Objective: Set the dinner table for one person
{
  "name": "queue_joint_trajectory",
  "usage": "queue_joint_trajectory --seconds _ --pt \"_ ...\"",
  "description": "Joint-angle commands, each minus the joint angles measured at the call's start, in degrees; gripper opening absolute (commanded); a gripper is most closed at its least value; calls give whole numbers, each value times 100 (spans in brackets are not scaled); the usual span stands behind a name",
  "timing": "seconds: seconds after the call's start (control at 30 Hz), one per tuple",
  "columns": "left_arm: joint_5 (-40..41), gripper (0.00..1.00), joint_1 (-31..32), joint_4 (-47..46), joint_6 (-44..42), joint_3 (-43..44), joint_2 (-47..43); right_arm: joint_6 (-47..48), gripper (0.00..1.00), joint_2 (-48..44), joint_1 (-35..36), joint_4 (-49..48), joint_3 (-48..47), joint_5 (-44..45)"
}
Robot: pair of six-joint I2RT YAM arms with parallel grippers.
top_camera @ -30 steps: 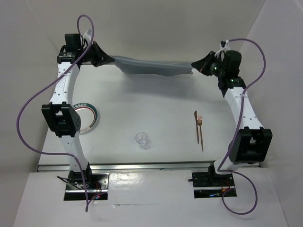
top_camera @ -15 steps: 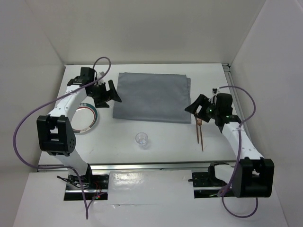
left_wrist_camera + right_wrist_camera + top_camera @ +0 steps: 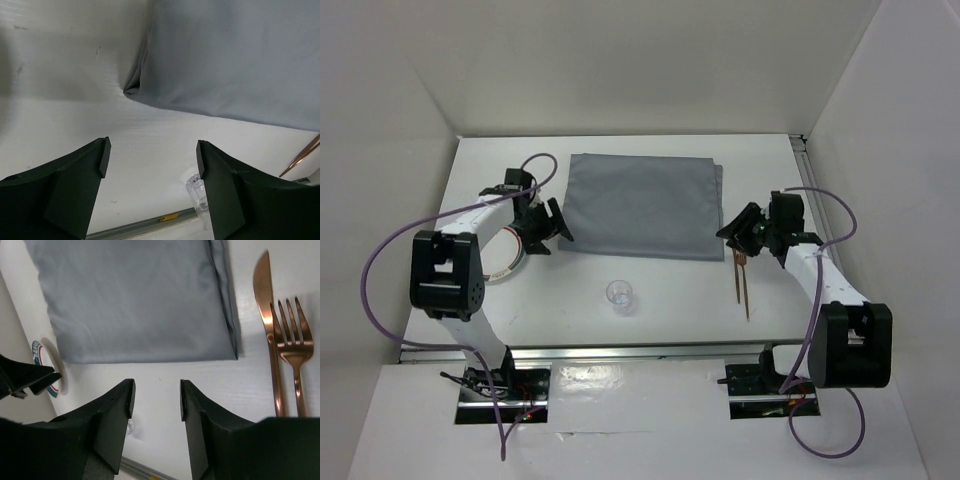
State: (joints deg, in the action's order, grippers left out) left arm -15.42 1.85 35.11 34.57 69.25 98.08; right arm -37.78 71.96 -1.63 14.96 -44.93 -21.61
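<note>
The white dinner table (image 3: 660, 285) lies under me, its silver rail (image 3: 620, 351) nearest. Past the rail stands a clear glass (image 3: 620, 295), with a copper knife (image 3: 264, 315) and fork (image 3: 295, 345) side by side to its right. My left gripper (image 3: 152, 155) hangs spread wide and empty beside the plate (image 3: 506, 270). My right gripper (image 3: 156, 395), fingers parted on nothing, hovers by the fork's tines. The grey mat (image 3: 640, 205) lies flat beyond.

Top camera overlooks the whole dinner table (image 3: 660, 290); both close wrist cameras share the grey mat (image 3: 640, 205).
</note>
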Motion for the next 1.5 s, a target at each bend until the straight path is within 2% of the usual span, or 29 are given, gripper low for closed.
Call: queue_joint_trajectory --seconds 0.0,0.03,0.27,0.3,0.37,0.4,0.43,0.47,0.6,0.7,0.83,0.87,1.13,1.37,1.47 --pt "-6 87 166 -365 235 176 420 -387 53 203 74 -310 194 -107" --pt "-5 83 167 -365 235 228 527 -440 57 265 75 -362 195 -46" --pt "268 67 220 -567 463 378 1098 -554 57 985 128 -573 195 236" --pt "268 53 220 -567 463 518 1256 -616 57 1056 128 -573 195 384" --pt "337 32 220 -567 524 624 1319 -669 57 1232 180 -661 195 516" --pt "390 13 220 -567 525 694 1397 -669 57 1337 250 -731 247 682" --pt "391 13 220 -567 525 695 1398 -722 57 1407 251 -784 248 754" --pt "391 1 220 -567 525 764 1450 -722 57 1486 312 -784 248 815" --pt "443 0 220 -436 525 818 1450 -722 67 1864 558 -784 29 1053" --pt "514 0 220 -435 525 818 1371 -722 61 2102 804 -784 -112 1254" --pt "794 0 220 -312 525 503 1004 -722 10 2217 1007 -784 -166 1440" --pt "795 0 220 -260 525 414 907 -670 0 2164 1067 -784 -96 1501" --pt "1075 0 220 -312 630 -947 -289 -564 0 1462 1130 -547 484 1738" --pt "1252 1 220 -312 630 -1248 -756 -564 0 1030 1235 -486 924 1686" --pt "1252 22 220 -171 578 -1186 -703 -564 20 916 1235 -424 924 1686"
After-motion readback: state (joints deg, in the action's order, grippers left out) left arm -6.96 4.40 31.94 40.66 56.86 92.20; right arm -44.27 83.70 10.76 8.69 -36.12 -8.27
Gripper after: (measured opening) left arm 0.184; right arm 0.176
